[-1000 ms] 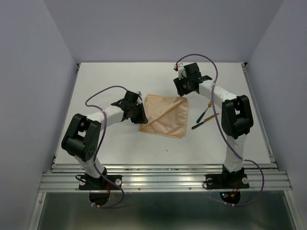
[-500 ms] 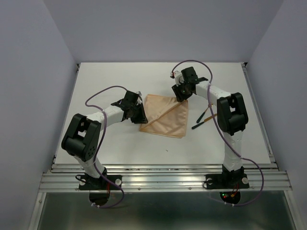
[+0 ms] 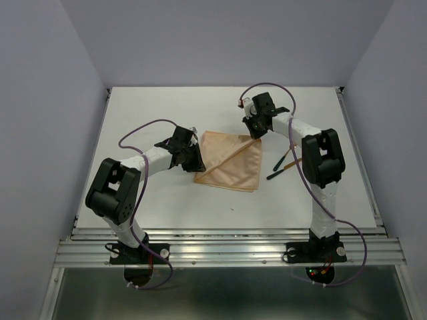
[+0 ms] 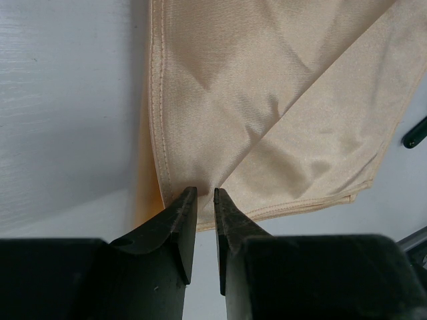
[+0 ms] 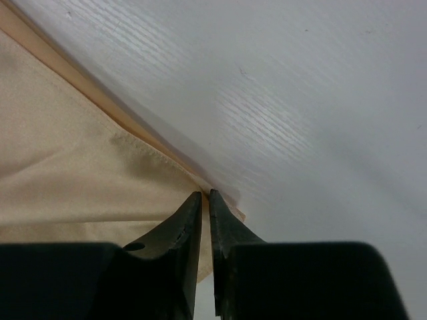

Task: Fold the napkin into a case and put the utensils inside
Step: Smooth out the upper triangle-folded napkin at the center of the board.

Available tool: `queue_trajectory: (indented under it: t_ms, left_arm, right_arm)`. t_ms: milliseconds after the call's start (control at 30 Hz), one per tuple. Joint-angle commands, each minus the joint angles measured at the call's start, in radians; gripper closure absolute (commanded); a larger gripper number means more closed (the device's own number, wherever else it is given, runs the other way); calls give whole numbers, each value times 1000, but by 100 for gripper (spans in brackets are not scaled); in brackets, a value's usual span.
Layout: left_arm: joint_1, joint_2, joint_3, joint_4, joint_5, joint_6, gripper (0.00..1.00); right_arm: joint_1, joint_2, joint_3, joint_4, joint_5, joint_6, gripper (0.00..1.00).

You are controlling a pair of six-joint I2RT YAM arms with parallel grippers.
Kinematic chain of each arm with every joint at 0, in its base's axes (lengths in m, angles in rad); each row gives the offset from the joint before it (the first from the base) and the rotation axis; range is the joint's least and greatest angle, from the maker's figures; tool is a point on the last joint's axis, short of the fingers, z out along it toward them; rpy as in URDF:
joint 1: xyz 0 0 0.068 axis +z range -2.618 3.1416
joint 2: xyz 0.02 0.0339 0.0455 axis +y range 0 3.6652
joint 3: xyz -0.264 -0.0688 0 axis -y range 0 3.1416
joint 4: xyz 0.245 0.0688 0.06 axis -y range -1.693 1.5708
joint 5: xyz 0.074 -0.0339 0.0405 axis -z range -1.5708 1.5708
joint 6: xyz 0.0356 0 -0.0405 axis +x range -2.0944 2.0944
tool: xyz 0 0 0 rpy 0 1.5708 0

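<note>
The peach-orange napkin [image 3: 229, 160] lies on the table as a rough square with a diagonal flap across it; no case is in view. My left gripper [image 3: 197, 164] sits at its near left corner. In the left wrist view that gripper [image 4: 205, 193] is shut on the napkin [image 4: 267, 87] where the flap's edge meets the hem. My right gripper [image 3: 255, 135] is at the far right corner. In the right wrist view it [image 5: 205, 195] is shut on the tip of the napkin [image 5: 80, 173]. The utensils [image 3: 285, 162], gold heads and dark handles, lie just right of the cloth.
The white table [image 3: 167, 107] is walled by grey panels at the back and both sides, with a metal rail along the near edge [image 3: 227, 250]. Purple cables [image 3: 143, 127] loop over both arms. A dark handle end [image 4: 415, 133] shows at the right edge of the left wrist view.
My right gripper lowered to the napkin's far right corner and its jaws closed on it. The left gripper and the cloth stayed put.
</note>
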Motion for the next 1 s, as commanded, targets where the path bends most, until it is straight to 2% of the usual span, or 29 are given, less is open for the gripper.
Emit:
queue_trajectory:
  t_ms: [0,33,67,967]
  left_arm:
    - [-1,-9,-3,14,-1,8,73]
    - [-1,-8,-3,14,-1,8,73]
    - [-1,-6,-3,14,0,8,73]
    - [-3,-3,-4,12,-4,15,73]
  right_arm:
    - [9,-5,40,30,19,4,94]
    - [9,-7,40,30,19,4,94]
    - [9,-10,39,33,18,2,99]
    - [9,-189,-175,199,27,17,99]
